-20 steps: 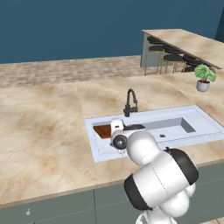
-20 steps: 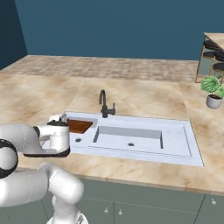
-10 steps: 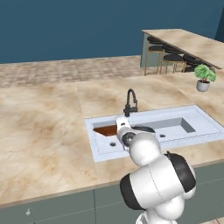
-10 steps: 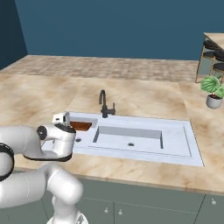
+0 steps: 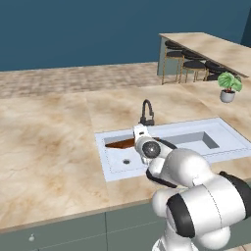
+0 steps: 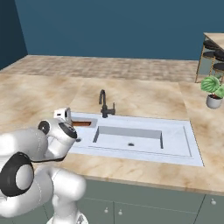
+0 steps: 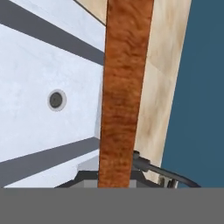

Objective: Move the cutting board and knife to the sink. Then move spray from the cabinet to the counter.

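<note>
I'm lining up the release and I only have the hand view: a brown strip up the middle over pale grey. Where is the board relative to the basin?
Observer: The cutting board is over the left compartment of the sink, just beyond the gripper.
Operator: Is the faucet in the way?
Observer: The faucet stands at the sink's back rim, to the right of the board.
Operator: Anything else near the sink?
Observer: A potted plant sits on the counter well off to the right.
</note>
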